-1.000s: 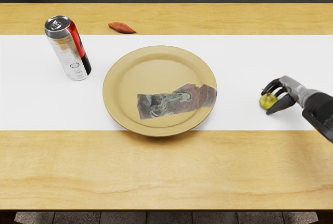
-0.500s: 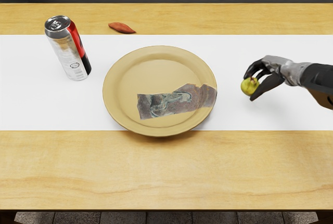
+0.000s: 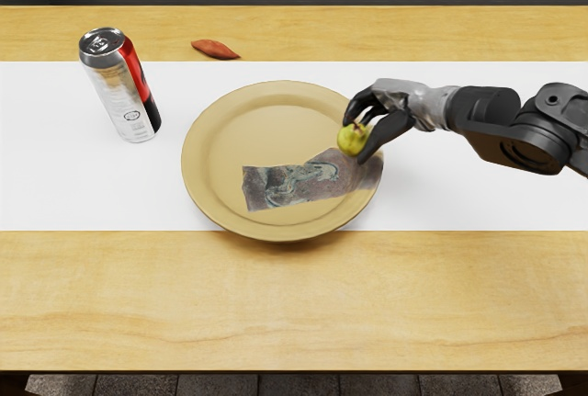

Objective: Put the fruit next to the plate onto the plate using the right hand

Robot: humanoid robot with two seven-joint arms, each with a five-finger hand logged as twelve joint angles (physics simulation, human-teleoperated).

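Note:
A small yellow-green pear (image 3: pixel 351 140) is held in my right hand (image 3: pixel 369 124), whose dark fingers are curled around it. Hand and fruit hover over the right rim of the tan plate (image 3: pixel 230 139), just above its grey-brown printed patch. The right arm reaches in from the right edge across the white runner. No left arm shows.
A tilted red and silver can (image 3: pixel 120 84) stands left of the plate on the white runner (image 3: pixel 55 175). A small reddish object (image 3: pixel 214 48) lies on the wooden table behind the plate. Bare wood runs along the front edge.
My right hand has carried the pear leftward from the runner's right side to above the plate's right rim, lifting it off the cloth. The can and plate stayed put.

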